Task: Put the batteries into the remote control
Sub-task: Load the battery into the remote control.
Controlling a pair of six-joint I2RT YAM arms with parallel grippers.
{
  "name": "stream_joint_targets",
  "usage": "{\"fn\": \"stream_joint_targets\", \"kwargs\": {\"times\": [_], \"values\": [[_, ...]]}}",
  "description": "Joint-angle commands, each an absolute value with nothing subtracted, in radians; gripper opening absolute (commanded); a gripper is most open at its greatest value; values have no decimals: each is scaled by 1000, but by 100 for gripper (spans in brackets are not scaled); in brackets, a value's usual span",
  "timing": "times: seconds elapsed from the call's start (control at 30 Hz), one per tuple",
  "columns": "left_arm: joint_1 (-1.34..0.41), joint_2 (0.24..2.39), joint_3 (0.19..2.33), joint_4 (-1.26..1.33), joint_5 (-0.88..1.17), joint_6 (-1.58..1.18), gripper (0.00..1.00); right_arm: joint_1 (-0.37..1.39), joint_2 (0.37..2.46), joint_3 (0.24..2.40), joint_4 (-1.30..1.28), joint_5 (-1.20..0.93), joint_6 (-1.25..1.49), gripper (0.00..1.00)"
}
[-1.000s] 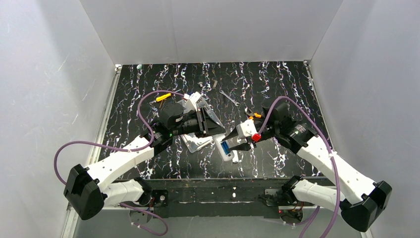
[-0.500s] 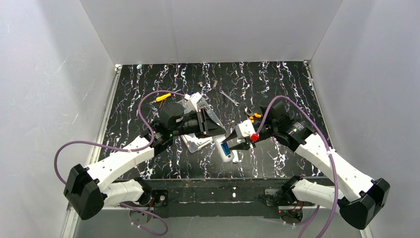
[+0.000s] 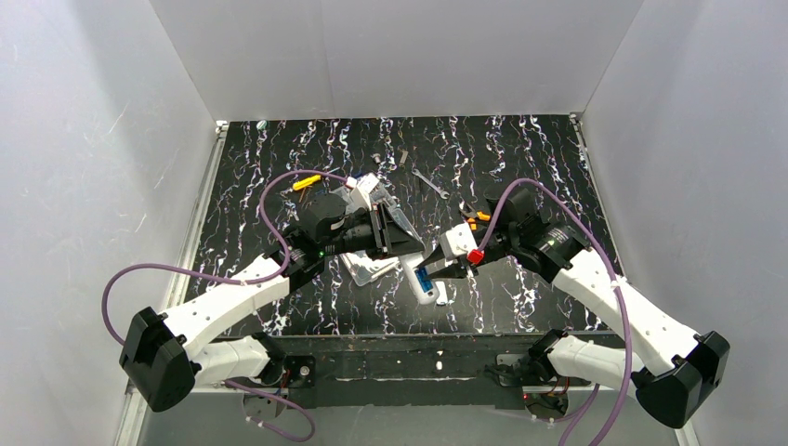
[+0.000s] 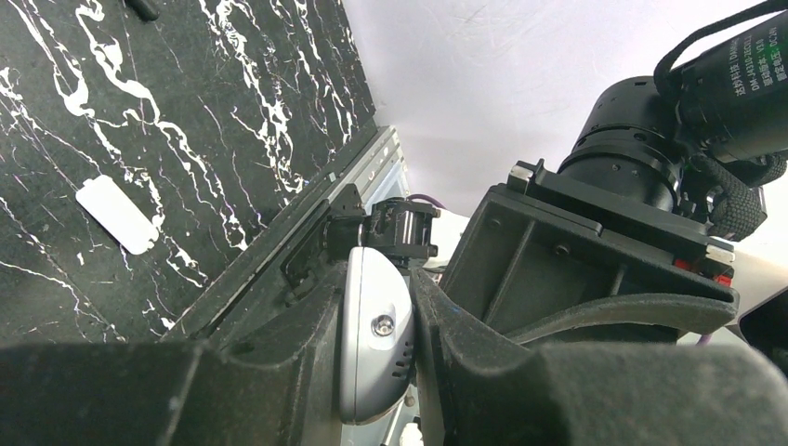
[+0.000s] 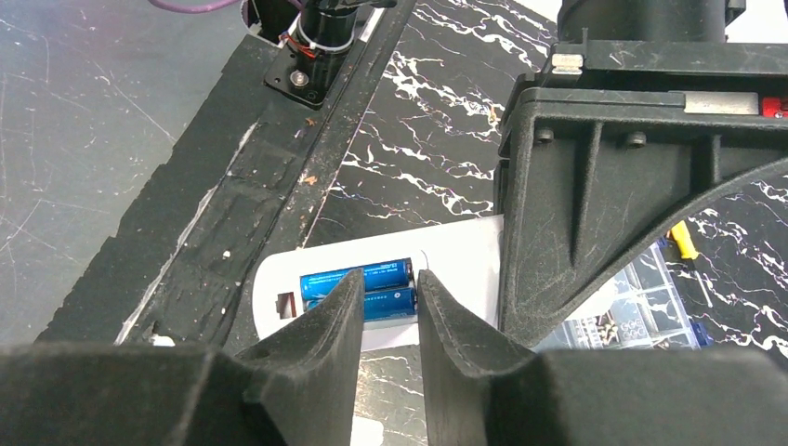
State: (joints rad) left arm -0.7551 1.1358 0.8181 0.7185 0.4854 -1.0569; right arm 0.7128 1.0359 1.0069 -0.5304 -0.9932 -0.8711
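The white remote control (image 3: 415,271) lies back up near the table's front edge. My left gripper (image 3: 400,243) is shut on its far end, seen as a pale rounded tip (image 4: 374,353) clamped between the pads. Two blue batteries (image 5: 321,280) lie side by side in the remote's recess (image 5: 465,251). My right gripper (image 5: 388,283) hovers right over them, jaws narrowly apart with nothing between them. From above it (image 3: 437,270) sits at the remote's right side, and one blue battery (image 3: 423,278) shows.
A small white cover piece (image 3: 440,295) lies on the table by the remote's near end; it also shows in the left wrist view (image 4: 116,215). A clear compartment box (image 5: 641,297) sits behind the remote. A yellow-handled screwdriver (image 3: 306,182) and orange-handled pliers (image 3: 479,216) lie farther back.
My right arm has shifted slightly left, bringing its gripper a bit closer over the remote. The left arm and the remote have not moved.
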Motion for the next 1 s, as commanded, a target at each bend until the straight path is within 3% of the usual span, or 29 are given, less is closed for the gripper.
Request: {"fn": "stream_joint_targets", "kwargs": {"times": [0.0, 0.97], "values": [[-755, 1112, 829, 812, 486, -1084, 0, 713, 1040, 1011, -560, -999, -868, 34], [-755, 1082, 886, 850, 491, -1158, 0, 712, 959, 863, -496, -1000, -762, 18]]}}
